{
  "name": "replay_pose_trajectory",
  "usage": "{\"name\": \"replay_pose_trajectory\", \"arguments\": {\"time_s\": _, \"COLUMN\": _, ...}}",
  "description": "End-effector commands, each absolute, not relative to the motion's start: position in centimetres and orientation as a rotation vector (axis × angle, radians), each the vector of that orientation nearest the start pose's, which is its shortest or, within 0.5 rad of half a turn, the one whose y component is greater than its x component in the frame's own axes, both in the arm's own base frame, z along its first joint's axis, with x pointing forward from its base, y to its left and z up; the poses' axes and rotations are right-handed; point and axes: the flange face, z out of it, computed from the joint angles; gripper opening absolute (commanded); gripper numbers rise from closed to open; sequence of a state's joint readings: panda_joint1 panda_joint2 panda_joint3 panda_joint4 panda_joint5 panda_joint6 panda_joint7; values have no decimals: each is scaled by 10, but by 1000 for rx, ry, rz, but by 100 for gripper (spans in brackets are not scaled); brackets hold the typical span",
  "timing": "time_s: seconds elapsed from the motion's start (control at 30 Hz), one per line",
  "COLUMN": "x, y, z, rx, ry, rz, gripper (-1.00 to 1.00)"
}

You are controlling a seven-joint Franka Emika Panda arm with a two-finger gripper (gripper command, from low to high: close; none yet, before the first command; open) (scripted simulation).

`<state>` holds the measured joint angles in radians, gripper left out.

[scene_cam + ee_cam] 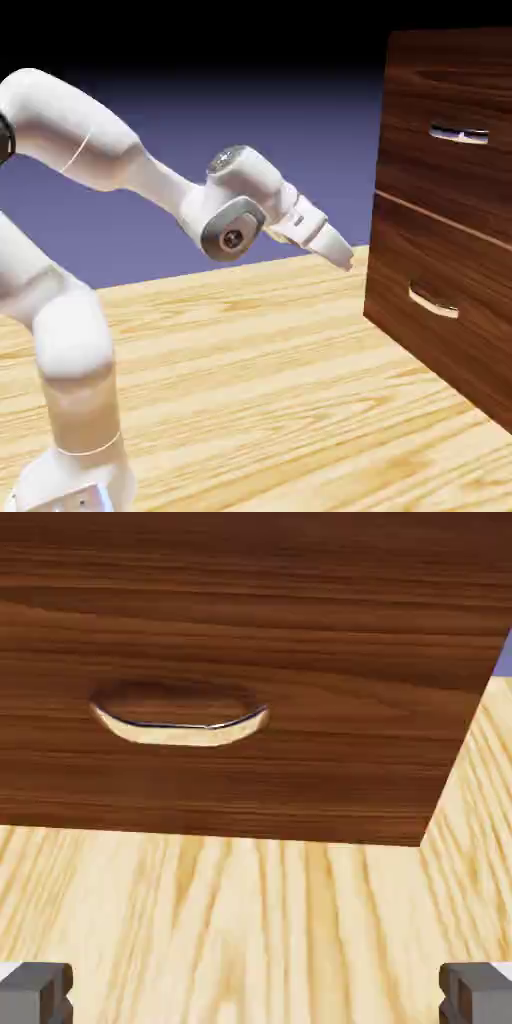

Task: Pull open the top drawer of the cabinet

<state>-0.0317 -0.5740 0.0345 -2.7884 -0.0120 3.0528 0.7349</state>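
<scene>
The large boxy dark walnut-grain cabinet (pixel 445 210) fills the right edge of the exterior frame on the pale wood-plank counter (pixel 260 380), and its wide rectangular top drawer (pixel 450 120), shut flush, sits in the upper right with a small curved silver bar handle (pixel 459 135). The white arm's jaws (pixel 347 258) stand wide apart and empty at mid-frame, short of the cabinet and aimed low, so the hand view frames the lower drawer's silver handle (pixel 180 724). This looks like the approach step; next the hand must rise and reach forward to straddle the upper handle before closing.
</scene>
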Motion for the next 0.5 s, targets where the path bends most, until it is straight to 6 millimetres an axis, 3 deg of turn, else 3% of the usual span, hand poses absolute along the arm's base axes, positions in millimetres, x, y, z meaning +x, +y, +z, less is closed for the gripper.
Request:
{"name": "replay_pose_trajectory", "arguments": {"time_s": 0.0, "x": 395, "y": 1, "z": 484, "rx": -2473, "ry": 914, "rz": -1171, "gripper": 100}}
{"name": "replay_pose_trajectory", "arguments": {"time_s": 0.23, "x": 409, "y": 0, "z": 560, "rx": -2445, "ry": 777, "rz": -1564, "gripper": 100}}
{"name": "replay_pose_trajectory", "arguments": {"time_s": 0.47, "x": 422, "y": 14, "z": 620, "rx": -2432, "ry": 590, "rz": -1914, "gripper": 100}}
